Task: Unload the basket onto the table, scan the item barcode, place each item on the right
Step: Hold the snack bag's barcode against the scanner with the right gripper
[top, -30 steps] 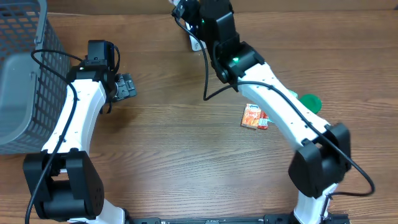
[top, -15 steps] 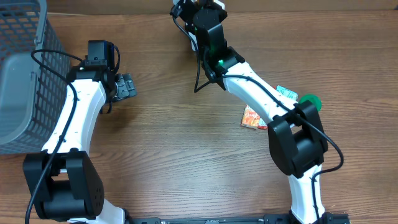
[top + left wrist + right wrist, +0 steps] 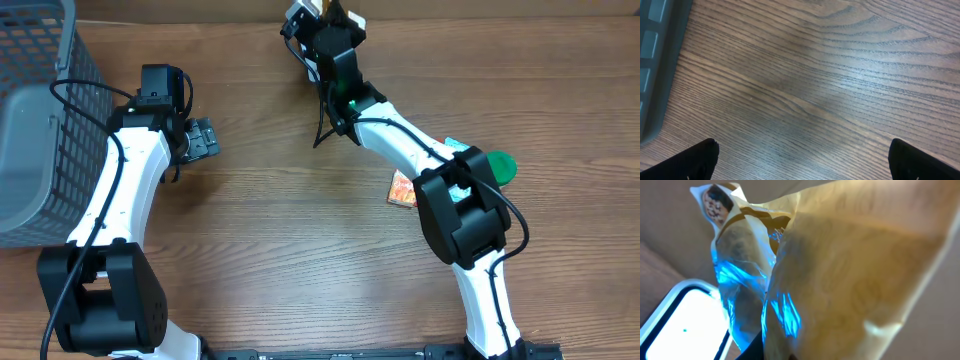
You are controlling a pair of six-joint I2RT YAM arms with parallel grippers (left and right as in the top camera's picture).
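**Right pincer** (image 3: 322, 18): closed narrow on a crinkled tan packet (image 3: 850, 280), at the far edge of the tabletop (image 3: 300, 250).
**Tan packet:** fills the right wrist view, with blue glare on its folds. A lit white scanner window (image 3: 685, 325) shows close by at lower left.
**Left pincer** (image 3: 204, 138): jaws wide, holding nothing, over bare wood near a grey mesh basket (image 3: 30, 120).
**Loose on the tabletop, by the right arm:** one orange packet (image 3: 402, 188) and one green disc (image 3: 498, 165), both well apart from the held packet.

Grained wood surface (image 3: 815, 75), smooth with a soft sheen; the packet (image 3: 850, 270) is crinkly, glossy film catching blue glare; grey basket (image 3: 40, 45) looks matt plastic mesh.
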